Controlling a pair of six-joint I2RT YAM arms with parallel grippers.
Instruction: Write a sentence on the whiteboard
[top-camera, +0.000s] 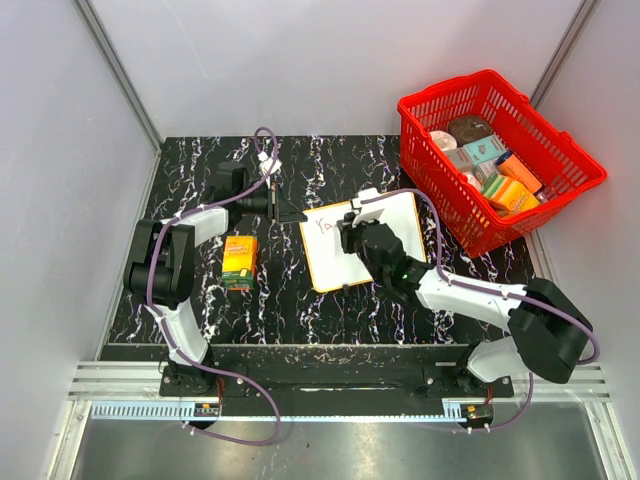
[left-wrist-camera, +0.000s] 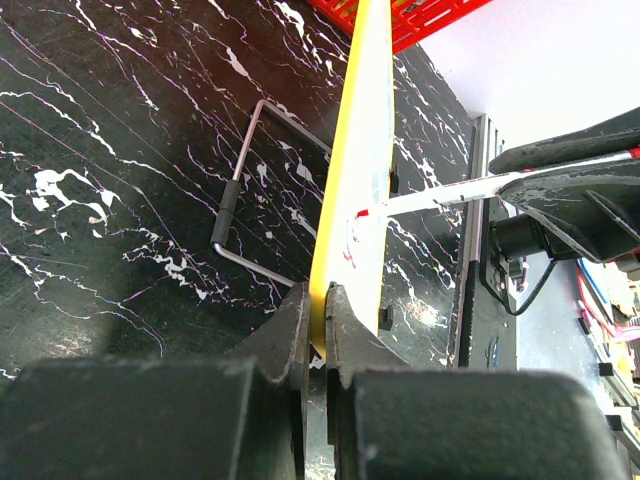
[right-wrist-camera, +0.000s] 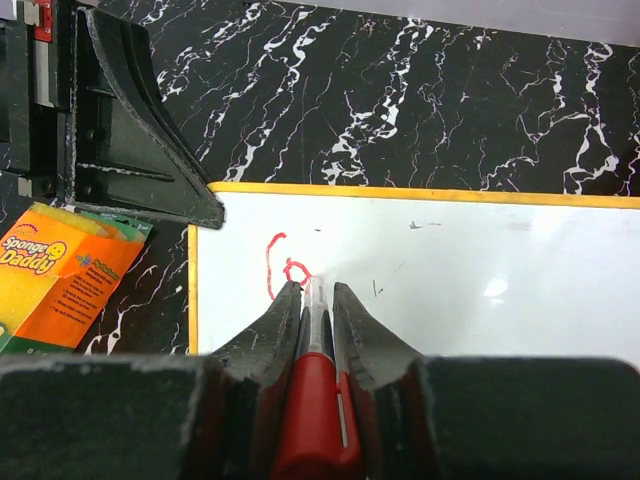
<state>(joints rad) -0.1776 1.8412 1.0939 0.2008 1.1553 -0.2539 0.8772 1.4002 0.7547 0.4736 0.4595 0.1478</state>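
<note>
Where black marbled tabletop (top-camera: 280, 310) meets pale walls (top-camera: 300, 60), whiteboard (top-camera: 325, 260) sits near red basket (top-camera: 435, 185).

Bright, even overhead light, shadows soft and short; small glare spot on whiteboard (right-wrist-camera: 450, 270); wrist views blur in near foreground, top view sharp.

From high up we look down on the whole table (top-camera: 300, 300). Our left wrist view sits very close, looking along the edge of the whiteboard (left-wrist-camera: 362, 150). Our right wrist view looks down close on its face. All three share it.
</note>
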